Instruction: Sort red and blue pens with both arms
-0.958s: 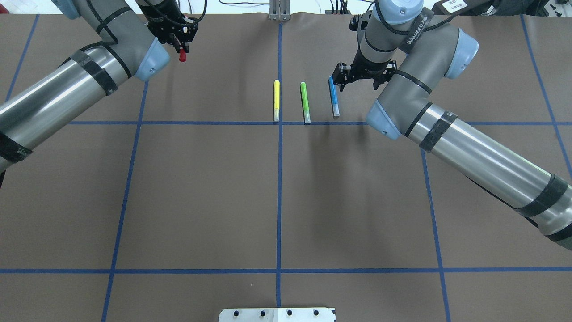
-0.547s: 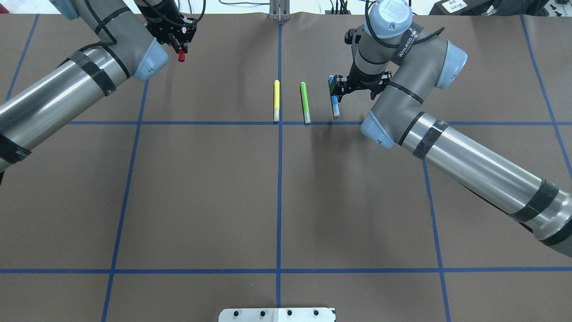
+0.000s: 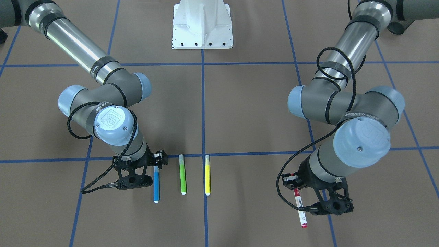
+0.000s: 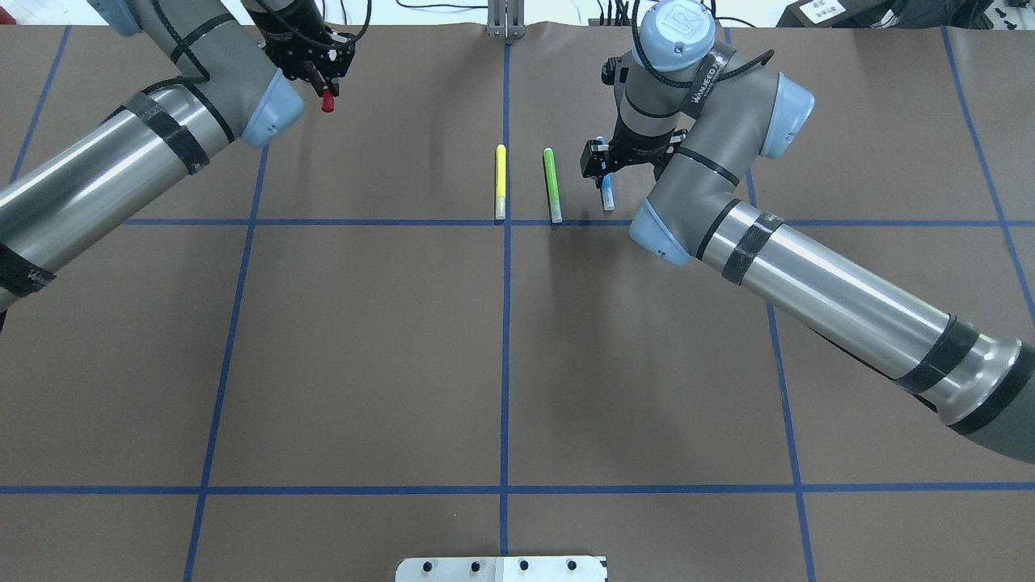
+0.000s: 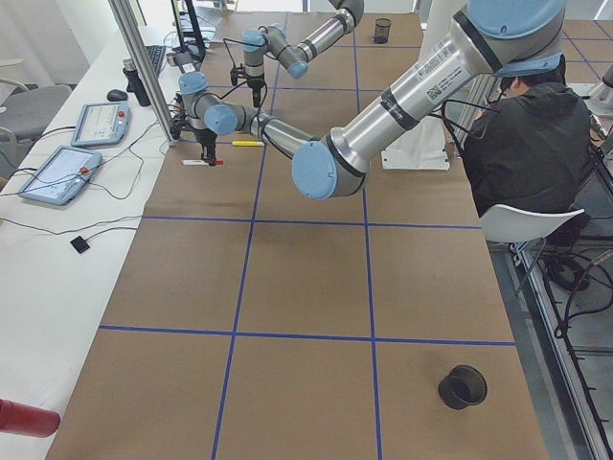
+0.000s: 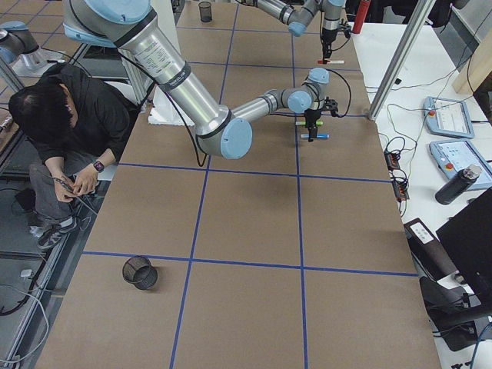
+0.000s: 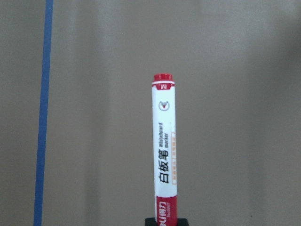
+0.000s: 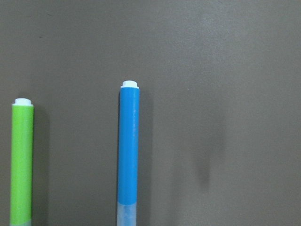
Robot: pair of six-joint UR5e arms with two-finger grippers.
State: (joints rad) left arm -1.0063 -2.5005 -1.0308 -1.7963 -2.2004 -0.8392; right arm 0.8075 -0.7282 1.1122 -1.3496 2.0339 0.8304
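The red pen (image 4: 327,99), a white barrel with red cap and printed label (image 7: 164,155), sticks out of my left gripper (image 4: 323,79), which is shut on its cap end at the far left of the table. In the front-facing view this pen (image 3: 300,207) hangs well above the table under the left gripper (image 3: 295,188). The blue pen (image 4: 606,196) lies flat on the table to the right of the green marker. My right gripper (image 4: 600,160) hovers open over its end nearer the robot (image 3: 155,164). The right wrist view shows the blue pen (image 8: 128,150) lying free.
A green marker (image 4: 552,184) and a yellow marker (image 4: 500,182) lie parallel, left of the blue pen, close to the right gripper. A black mesh cup (image 6: 141,271) stands far off at the right end of the table. A seated person (image 6: 69,131) is beside the table.
My right arm has come down and its gripper has shifted slightly over the blue pen, covering its upper part. The left gripper with the red pen has barely shifted.
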